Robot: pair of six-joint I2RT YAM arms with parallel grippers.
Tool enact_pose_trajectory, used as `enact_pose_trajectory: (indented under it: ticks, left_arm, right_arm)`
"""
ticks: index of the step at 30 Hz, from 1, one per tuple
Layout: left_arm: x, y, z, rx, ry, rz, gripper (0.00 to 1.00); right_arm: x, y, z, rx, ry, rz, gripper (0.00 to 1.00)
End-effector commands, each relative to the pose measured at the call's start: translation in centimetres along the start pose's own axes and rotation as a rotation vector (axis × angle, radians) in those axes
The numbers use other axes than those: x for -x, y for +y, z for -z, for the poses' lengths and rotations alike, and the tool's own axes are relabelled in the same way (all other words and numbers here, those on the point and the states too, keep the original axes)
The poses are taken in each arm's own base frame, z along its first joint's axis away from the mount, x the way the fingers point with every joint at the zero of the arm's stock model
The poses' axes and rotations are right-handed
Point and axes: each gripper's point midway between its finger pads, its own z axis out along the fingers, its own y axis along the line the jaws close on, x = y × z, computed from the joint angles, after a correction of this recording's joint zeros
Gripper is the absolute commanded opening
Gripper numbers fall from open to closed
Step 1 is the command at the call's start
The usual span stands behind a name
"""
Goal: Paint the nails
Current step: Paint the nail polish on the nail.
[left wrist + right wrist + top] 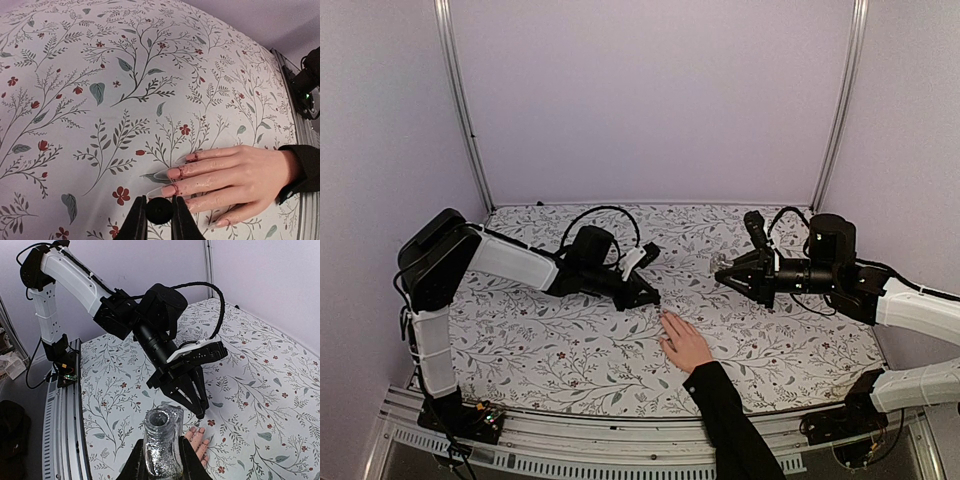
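A light-skinned hand [685,345] with a black sleeve lies palm down on the floral table. Its nails [174,173] are pinkish under long clear tips, with red smears at the cuticles. My left gripper [159,201] is shut on a round black brush cap [159,212], which hovers just above the fingertips, next to the nail [169,190] closest to it. In the right wrist view the left gripper [199,407] points down at the fingers [201,444]. My right gripper [161,446] is shut on an open glitter-filled polish bottle [163,440], held above the table right of the hand [723,266].
The floral cloth [570,350] covers the table between lilac walls. A metal rail [620,455] runs along the near edge. The person's black-sleeved forearm [735,425] crosses it. Cables loop over both arms.
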Motion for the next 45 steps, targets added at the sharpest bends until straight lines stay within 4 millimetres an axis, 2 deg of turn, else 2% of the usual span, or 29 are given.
enact_pose_trajectory:
  ticks: [1,9,20,28,38,45]
  left_arm:
    - [0.2,0.8,-0.1,0.022,0.004,0.01,0.0]
    - [0.7,1.3,0.5,0.046,-0.01,0.011,0.0]
    - [2.9,1.5,2.6,0.075,-0.071,-0.012,0.0]
    - [4.0,-0.3,3.3,0.016,-0.128,-0.053,0.0]
    - [2.8,-2.1,1.7,-0.056,-0.086,-0.062,0.0]
    - [1.9,-2.5,0.7,-0.076,-0.057,-0.053,0.0]
  right_arm:
    - [0.2,-0.2,0.1,-0.009,-0.016,0.001,0.0]
    - [0.3,-0.3,0.1,-0.01,-0.015,0.003,0.0]
    - [0.5,-0.3,0.2,-0.013,-0.02,0.006,0.0]
    - [0.7,-0.2,0.4,-0.016,-0.028,0.01,0.0]
    - [0.6,-0.2,0.3,-0.012,-0.024,0.01,0.0]
    - [0.6,-0.2,0.3,-0.011,-0.023,0.009,0.0]
